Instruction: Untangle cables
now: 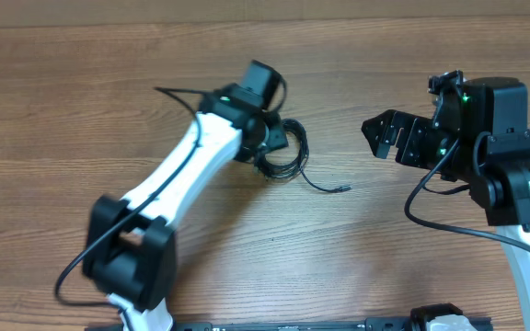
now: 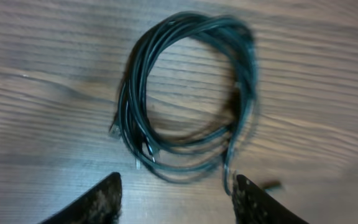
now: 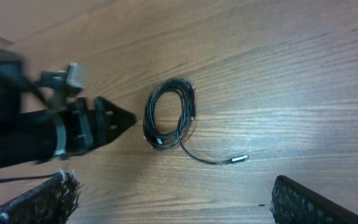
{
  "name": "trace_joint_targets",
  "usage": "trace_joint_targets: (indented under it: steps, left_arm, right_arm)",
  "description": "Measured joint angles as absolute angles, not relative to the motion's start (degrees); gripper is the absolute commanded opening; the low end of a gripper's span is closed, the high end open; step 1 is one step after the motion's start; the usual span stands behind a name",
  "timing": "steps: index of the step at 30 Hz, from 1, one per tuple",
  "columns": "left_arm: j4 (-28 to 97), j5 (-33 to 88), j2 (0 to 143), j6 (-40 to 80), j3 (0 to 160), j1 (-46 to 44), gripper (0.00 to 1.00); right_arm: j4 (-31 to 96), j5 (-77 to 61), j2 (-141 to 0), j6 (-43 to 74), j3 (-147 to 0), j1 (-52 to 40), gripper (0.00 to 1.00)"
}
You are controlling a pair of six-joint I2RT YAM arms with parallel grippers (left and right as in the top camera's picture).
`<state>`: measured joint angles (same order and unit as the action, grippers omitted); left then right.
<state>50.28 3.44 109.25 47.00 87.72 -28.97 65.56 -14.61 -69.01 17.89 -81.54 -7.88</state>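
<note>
The cables (image 1: 288,152) lie as a small black coiled tangle on the wooden table, with one loose strand trailing right to a plug end (image 1: 342,189). In the left wrist view the coil (image 2: 188,93) fills the middle, several loops with small plugs. My left gripper (image 2: 178,199) is open just short of the coil, its right finger close to the trailing strand. My right gripper (image 3: 173,199) is open and empty, well apart from the coil (image 3: 169,115) and the plug (image 3: 241,158). In the overhead view it sits to the right (image 1: 380,133).
The wooden table (image 1: 81,83) fills all views. The white left arm (image 1: 187,170) stretches diagonally from the front left. The right arm's black body (image 1: 495,138) and its thick wire (image 1: 440,216) sit at the right edge.
</note>
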Motion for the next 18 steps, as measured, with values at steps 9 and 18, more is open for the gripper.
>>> trace_joint_targets:
  steps: [9, 18]
  left_arm:
    - [49.21, -0.93, 118.10, 54.35, 87.72, -30.15, 0.50]
    - [45.15, -0.58, 121.64, 53.91, 88.07, -30.15, 0.04]
  right_arm:
    - [67.29, -14.57, -72.16, 18.04, -81.54, -7.88, 0.98]
    - [67.46, -14.59, -74.87, 17.98, -81.54, -7.88, 0.98]
